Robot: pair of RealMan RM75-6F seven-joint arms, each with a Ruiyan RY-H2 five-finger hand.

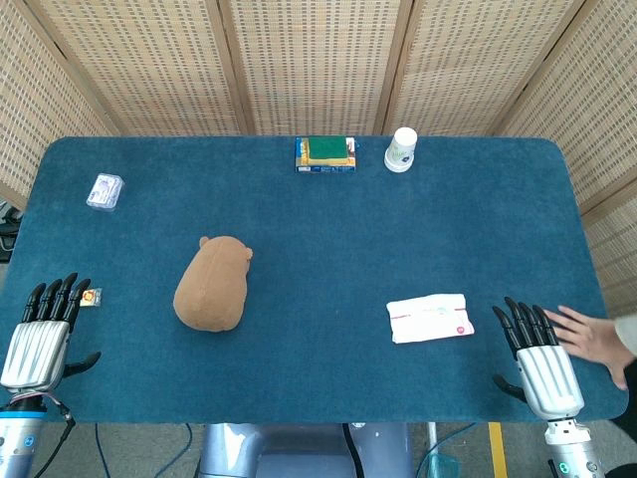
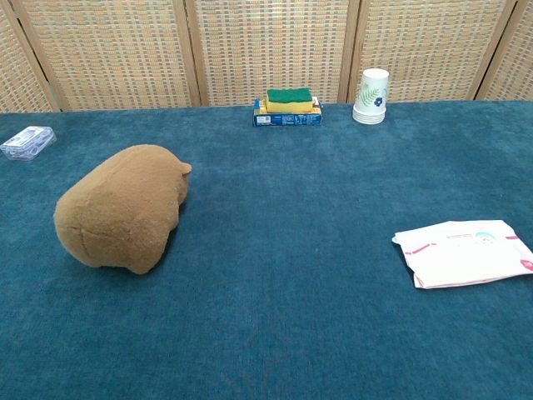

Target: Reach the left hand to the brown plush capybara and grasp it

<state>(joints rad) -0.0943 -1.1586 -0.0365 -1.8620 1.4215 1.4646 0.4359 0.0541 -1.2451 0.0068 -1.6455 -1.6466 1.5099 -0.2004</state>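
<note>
The brown plush capybara point(image 1: 212, 285) point(image 2: 122, 207) lies on the blue table, left of centre, its head pointing away from me. My left hand point(image 1: 43, 336) is held flat above the table's front left corner, fingers apart and holding nothing, well to the left of the capybara. Above the front right corner is my right hand point(image 1: 537, 357), also flat with fingers spread and nothing in it. Neither hand shows in the chest view.
A small orange item point(image 1: 91, 297) lies by my left fingertips. A clear plastic packet point(image 1: 105, 190) sits far left, a sponge on a blue box point(image 1: 325, 153) and a paper cup point(image 1: 401, 149) at the back, a white pouch point(image 1: 430, 318) front right. A person's hand point(image 1: 594, 340) rests at the right edge.
</note>
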